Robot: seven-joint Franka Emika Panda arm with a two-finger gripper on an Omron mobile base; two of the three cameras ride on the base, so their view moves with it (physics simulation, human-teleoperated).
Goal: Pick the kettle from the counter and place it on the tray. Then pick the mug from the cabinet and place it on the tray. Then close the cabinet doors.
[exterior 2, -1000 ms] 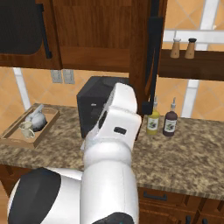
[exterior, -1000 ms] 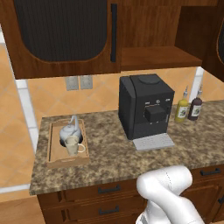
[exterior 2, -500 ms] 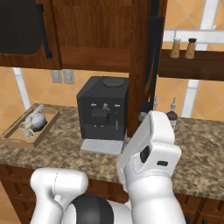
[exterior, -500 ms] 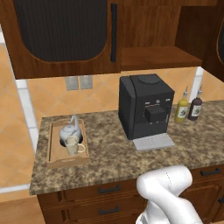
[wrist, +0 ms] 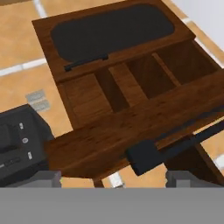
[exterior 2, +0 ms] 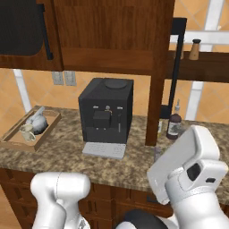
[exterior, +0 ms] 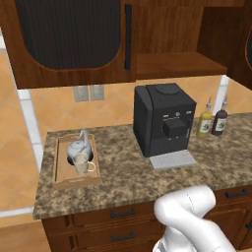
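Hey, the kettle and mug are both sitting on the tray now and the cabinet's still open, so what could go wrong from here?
1. The open pincer sits close under the right-hand dark wood cabinet door, which stands edge-on; a push near its black bar handle might glance off instead of swinging it shut.
2. The tall bottles stand right beside that door on the speckled granite counter; a wide arm sweep may topple them.

The cabinet [wrist: 131, 83] is seen tilted, its closed door [wrist: 111, 33] shown with a black ribbed panel and bar handle [wrist: 86, 61]. Beside it, the open interior and its shelf [wrist: 116, 89] are exposed. The other door [wrist: 131, 131] is swung open close ahead, its black handle [wrist: 146, 157] just above the 2 spread fingers [wrist: 41, 178]. A black coffee machine [wrist: 17, 140] is seen at left.
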